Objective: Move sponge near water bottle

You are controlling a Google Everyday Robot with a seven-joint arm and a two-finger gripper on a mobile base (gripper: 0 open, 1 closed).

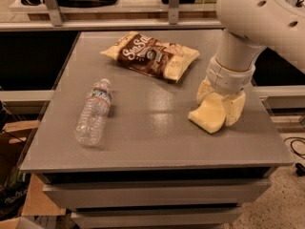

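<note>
Sponge tilted on table right side, pinched between gripper jaws; water bottle well apart, left

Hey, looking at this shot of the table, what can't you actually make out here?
All in the camera view:
- Sponge: its upper end is hidden behind the gripper, which sits over it near the table's right side.
- Water bottle: the label print is too small to read.
- Robot arm: cut off by the top and right edges.
- Chip bag: only part of its lettering is legible.
</note>
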